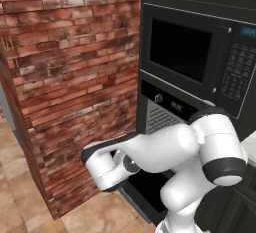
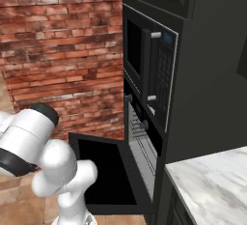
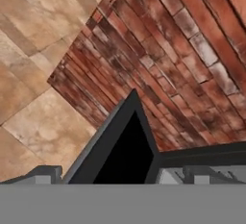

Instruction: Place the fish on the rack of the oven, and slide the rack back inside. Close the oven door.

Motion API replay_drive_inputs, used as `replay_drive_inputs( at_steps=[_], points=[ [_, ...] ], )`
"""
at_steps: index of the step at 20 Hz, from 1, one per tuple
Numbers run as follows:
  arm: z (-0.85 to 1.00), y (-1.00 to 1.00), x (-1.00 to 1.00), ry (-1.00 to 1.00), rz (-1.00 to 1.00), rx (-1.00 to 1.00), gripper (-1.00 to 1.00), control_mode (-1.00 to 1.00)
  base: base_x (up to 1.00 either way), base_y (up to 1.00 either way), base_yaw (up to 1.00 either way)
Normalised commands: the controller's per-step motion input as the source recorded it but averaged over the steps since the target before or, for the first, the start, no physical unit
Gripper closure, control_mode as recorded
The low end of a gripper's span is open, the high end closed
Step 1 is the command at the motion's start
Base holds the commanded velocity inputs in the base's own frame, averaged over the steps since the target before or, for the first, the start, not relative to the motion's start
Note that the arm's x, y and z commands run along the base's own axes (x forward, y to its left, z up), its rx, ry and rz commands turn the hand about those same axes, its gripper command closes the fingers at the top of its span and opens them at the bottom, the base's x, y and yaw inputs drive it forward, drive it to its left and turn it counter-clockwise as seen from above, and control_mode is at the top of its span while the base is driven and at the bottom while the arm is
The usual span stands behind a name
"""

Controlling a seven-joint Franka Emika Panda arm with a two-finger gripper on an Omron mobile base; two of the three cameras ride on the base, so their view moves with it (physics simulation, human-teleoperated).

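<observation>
The arm's own white links cover most of the lowered oven door (image 1: 145, 187) in the left base view, the rack (image 2: 141, 144) ahead of the gripper (image 3: 120, 177) shows only as thin bars edge-on, and the fingertips (image 3: 45, 174) are cut off low.

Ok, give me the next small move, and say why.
Probably dip the open fingers under the outer edge of the oven door and start lifting it. The door lies fully down, the hand sits by its corner holding nothing, and the rack looks pushed inside the oven. Whether the fish is on it I cannot tell.
</observation>
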Motion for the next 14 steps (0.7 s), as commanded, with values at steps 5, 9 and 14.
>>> replay_drive_inputs(
  at_steps=[5,9,14],
  points=[
    [-0.05,1.00,-0.01,-0.18,-0.20,-0.43,-1.00,-1.00,0.00,0.00,0.00],
    [-0.35,1.00,0.00,-0.10,-0.24,-0.42,-1.00,-1.00,0.00,0.00,0.00],
    [-0.55,1.00,0.00,-0.02,-0.25,-0.39,-1.00,-1.00,0.00,0.00,0.00]
  ],
)
